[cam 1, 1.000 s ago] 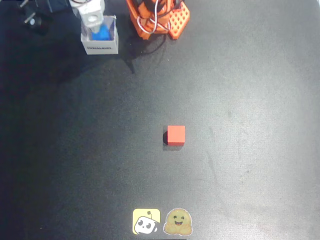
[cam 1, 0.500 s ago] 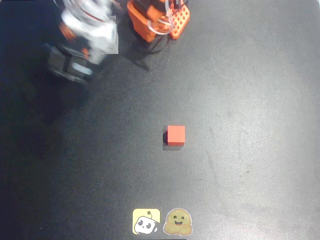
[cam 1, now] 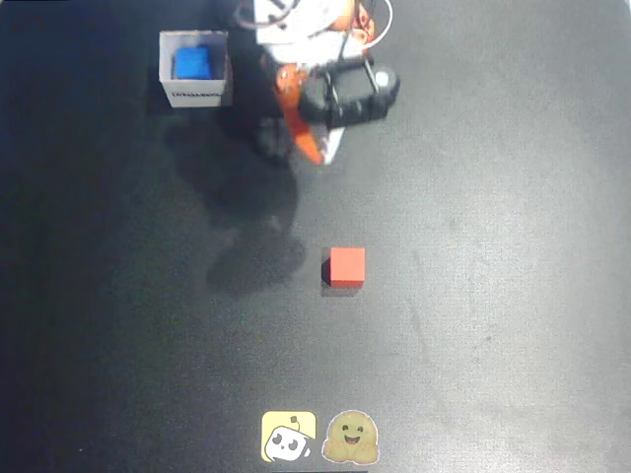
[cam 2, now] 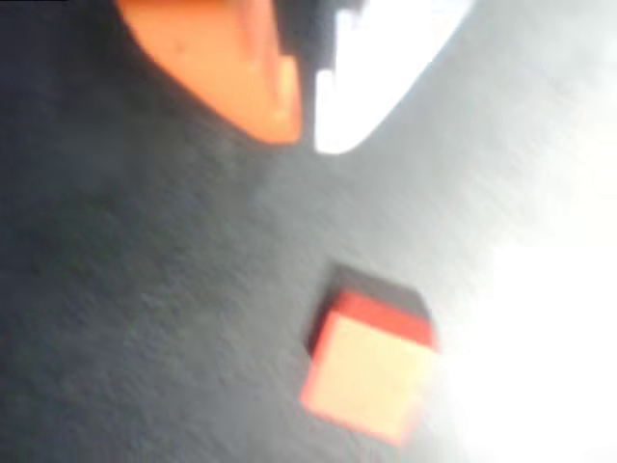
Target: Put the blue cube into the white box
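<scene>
**Blue cube sits in the white box; claw hangs empty above the desk**

Overhead view: The small bright-blue cube (cam 1: 193, 63) lies inside the small square white cardboard box (cam 1: 196, 93), which stands near the top left of the dark matte desk (cam 1: 493, 296). The box's near wall carries dark printed text. The cube rests on the box floor, with white wall showing on every side of it. To the right of the box, the orange arm (cam 1: 325, 94) reaches out from the top edge, its black motor housing lying across the middle of it. The claw (cam 1: 301, 148) points down toward the lower left of the arm and is well apart from the box; from this angle its tips blur together, so I cannot tell here how they stand. A soft shadow of the arm falls on the desk below the box. A small red-orange cube (cam 1: 346, 266) sits alone near the centre of the desk. Two stickers lie at the bottom edge: a yellow square one (cam 1: 288, 437) and a tan smiling one (cam 1: 352, 438).

Wrist view: The picture is blurred. The claw (cam 2: 307, 125) shows at the top as an orange finger (cam 2: 227, 63) and a white finger (cam 2: 381, 68) with only a narrow dark gap between their tips and nothing held there. The red-orange cube (cam 2: 371, 371) lies on the desk (cam 2: 125, 318) below, apart from the tips.
</scene>
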### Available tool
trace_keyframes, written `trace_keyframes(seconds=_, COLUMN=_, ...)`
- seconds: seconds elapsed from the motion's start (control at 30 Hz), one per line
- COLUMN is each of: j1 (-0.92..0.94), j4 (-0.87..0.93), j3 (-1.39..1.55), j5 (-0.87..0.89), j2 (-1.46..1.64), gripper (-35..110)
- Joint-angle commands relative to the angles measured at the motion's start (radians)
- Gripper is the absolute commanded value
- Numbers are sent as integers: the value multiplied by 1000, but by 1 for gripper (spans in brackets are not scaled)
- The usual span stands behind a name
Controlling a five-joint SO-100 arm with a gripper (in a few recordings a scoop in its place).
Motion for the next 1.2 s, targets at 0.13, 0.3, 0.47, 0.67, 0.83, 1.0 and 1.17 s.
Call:
trace_keyframes(seconds=0.13, j1=15, j4=-244, j3=293, j5=94, j2=179, gripper=0)
trace_keyframes(seconds=0.3, j1=38, j4=-365, j3=423, j5=167, j2=138, gripper=0)
trace_keyframes(seconds=0.47, j1=60, j4=-170, j3=423, j5=173, j2=178, gripper=0)
trace_keyframes(seconds=0.67, j1=64, j4=48, j3=423, j5=173, j2=178, gripper=0)
trace_keyframes(seconds=0.83, j1=63, j4=89, j3=425, j5=172, j2=178, gripper=0)
trace_keyframes(seconds=1.0, j1=61, j4=89, j3=425, j5=173, j2=178, gripper=0)
trace_keyframes(seconds=1.17, j1=61, j4=89, j3=425, j5=173, j2=178, gripper=0)
